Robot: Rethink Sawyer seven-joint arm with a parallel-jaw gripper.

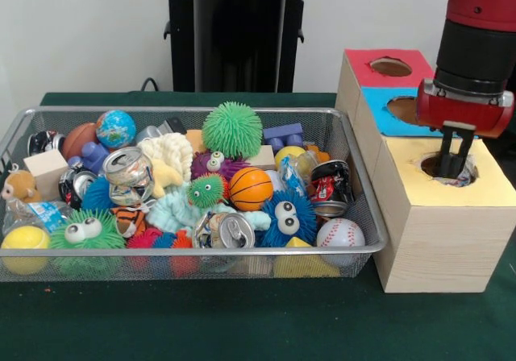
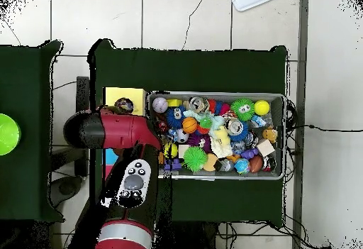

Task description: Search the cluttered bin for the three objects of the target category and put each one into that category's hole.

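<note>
My gripper (image 1: 453, 170) reaches down into the yellow-surround hole (image 1: 431, 166) of the pale wooden box (image 1: 435, 240), right of the bin. Its fingers converge at the hole, shut on a pale crumpled cloth (image 1: 468, 176) that bunches at the hole's right rim. The silver wire-mesh bin (image 1: 201, 253) is full of toys, and I make out no other polka-dot cloth among them. In the overhead view the arm (image 2: 113, 129) covers the gripper. The hole (image 2: 124, 105) shows there with something speckled in it, left of the bin (image 2: 213, 93).
The box also has a blue-surround hole (image 1: 401, 107) and a red-surround hole (image 1: 390, 66) behind the yellow one. The bin holds spiky rubber balls (image 1: 232, 129), crushed cans (image 1: 127, 168), a basketball (image 1: 251, 188), a baseball (image 1: 340, 234), a globe ball (image 1: 115, 127) and a cream plush (image 1: 168, 155).
</note>
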